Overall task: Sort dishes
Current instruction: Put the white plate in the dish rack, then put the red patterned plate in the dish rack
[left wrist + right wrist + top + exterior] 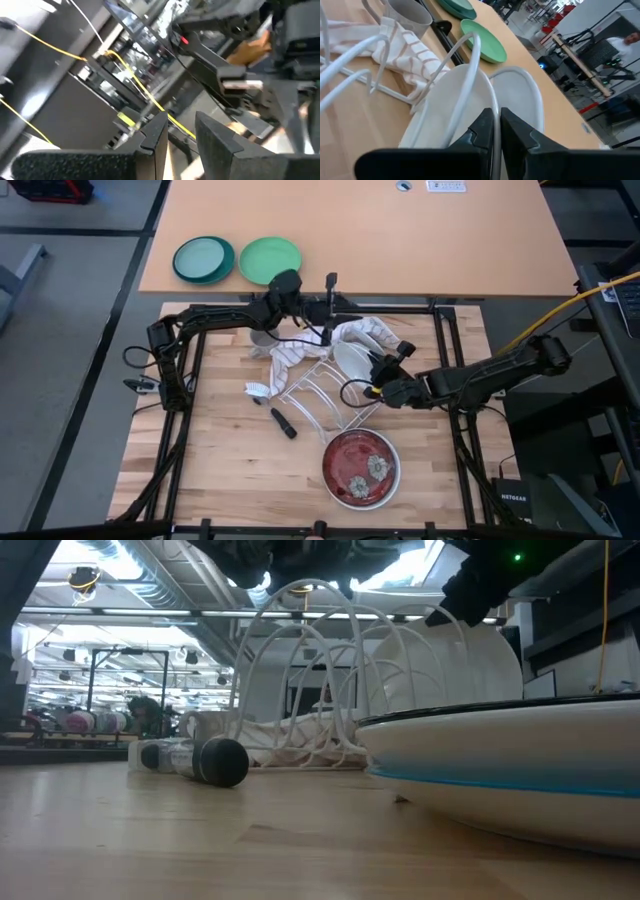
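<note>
Right gripper [496, 131]: reached in from the right over the white wire dish rack [322, 392]; its two dark fingers were pinched on the rim of a round white dinner plate [451, 107] standing on edge between the rack's loops.
Second white plate [520, 100]: stood just behind the held one, at the rack's far right end.
Left gripper [330, 282]: raised near the table's far edge, above the rack; its fingers [157, 135] stood slightly apart with nothing between them.
Red-flowered round plate [360, 467]: lay flat on the wooden table [210, 465], face up, near the front edge and just in front of the rack.
Small grey cup [410, 12]: sat on the table beside the striped white cloth [300, 350].
Cloth: crumpled against the rack's far side.
Bright green plate [270, 259] and teal plate [203, 258]: side by side on the tan desk beyond.
Small black cylinder [284, 423]: lay on the table left of the rack.
</note>
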Available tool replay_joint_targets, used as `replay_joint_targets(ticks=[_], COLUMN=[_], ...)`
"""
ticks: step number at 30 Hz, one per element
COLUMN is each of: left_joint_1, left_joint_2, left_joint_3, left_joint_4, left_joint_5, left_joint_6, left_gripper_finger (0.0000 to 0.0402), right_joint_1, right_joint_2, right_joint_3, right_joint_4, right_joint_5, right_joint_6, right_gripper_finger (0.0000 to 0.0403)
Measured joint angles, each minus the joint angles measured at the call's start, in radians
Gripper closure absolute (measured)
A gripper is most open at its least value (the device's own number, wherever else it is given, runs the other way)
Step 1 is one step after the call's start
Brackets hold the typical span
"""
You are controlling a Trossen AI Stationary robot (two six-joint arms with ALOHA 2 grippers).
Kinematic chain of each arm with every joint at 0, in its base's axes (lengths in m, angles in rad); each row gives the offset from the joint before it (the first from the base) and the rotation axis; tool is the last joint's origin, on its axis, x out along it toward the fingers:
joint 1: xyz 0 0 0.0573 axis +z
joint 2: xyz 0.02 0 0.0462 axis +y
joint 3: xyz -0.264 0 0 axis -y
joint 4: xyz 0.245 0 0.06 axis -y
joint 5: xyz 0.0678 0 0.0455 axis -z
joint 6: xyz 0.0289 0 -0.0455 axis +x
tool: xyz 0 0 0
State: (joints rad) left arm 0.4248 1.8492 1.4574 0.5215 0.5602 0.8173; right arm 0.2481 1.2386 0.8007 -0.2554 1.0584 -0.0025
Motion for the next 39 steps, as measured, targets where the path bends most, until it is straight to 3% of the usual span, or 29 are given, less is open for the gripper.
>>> replay_joint_targets(ticks=[13,27,39], left_joint_1=[-0.021,-0.050,-0.051], left_joint_2=[0.001,-0.009,-0.080], left_joint_3=[-0.001,-0.001,-0.002], left_joint_4=[-0.182,-0.183,-0.212], left_joint_5=[0.001,0.001,0.001], left_joint_6=[-0.002,-0.014,-0.153], left_gripper_finger=[0.0314,0.0314,0.0314], right_joint_1=[0.000,0.001,0.000], right_joint_2=[0.022,0.007,-0.084], right_joint_3=[0.001,-0.002,-0.002], right_joint_4=[0.004,0.020,0.022], right_joint_5=[0.022,0.010,0.021], right_joint_6=[-0.002,-0.005,-0.032], right_gripper_finger=[0.0368,0.0244,0.0232])
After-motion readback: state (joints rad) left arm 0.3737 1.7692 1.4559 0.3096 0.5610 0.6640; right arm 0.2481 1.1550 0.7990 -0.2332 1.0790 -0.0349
